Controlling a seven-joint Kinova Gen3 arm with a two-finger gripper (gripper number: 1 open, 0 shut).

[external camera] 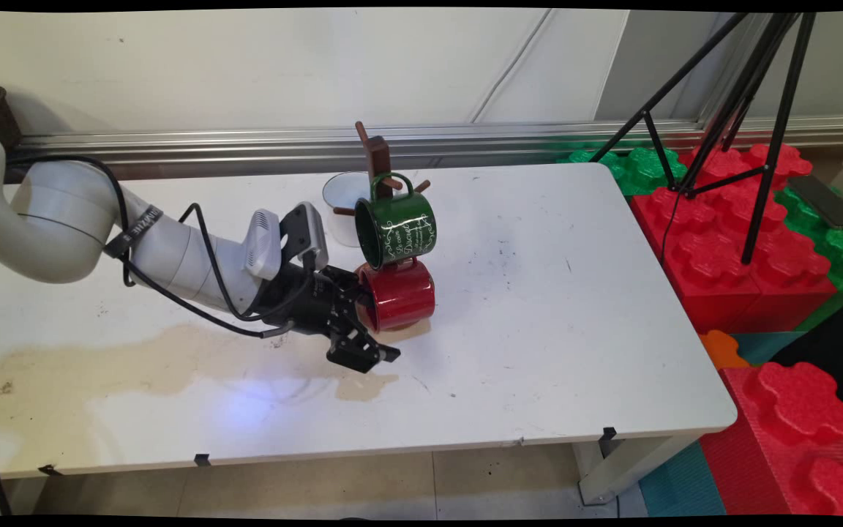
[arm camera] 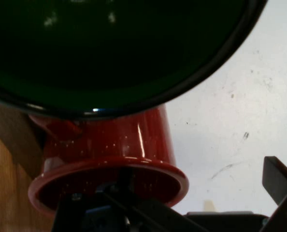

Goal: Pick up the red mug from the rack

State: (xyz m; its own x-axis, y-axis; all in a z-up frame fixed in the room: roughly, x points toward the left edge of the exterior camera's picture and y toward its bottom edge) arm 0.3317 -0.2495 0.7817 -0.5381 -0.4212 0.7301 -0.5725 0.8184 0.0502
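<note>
A red mug (external camera: 401, 294) is on its side just above the white table (external camera: 553, 307), with its mouth turned to my gripper (external camera: 376, 322). The gripper is open. One finger (arm camera: 124, 181) reaches into the red mug's (arm camera: 109, 145) mouth, and the other finger (arm camera: 279, 179) stands outside, apart from the rim. Directly above hangs a green mug (external camera: 396, 228) with white lettering, on a brown wooden mug tree (external camera: 377, 157). The green mug (arm camera: 114, 48) fills the top of the hand view. I cannot tell whether the red mug hangs on a peg.
A white mug (external camera: 341, 201) stands behind the mug tree. A brownish stain (external camera: 99, 373) spreads over the table's near left. Right of the table stand a black tripod (external camera: 751, 124) and large red and green blocks (external camera: 729, 249).
</note>
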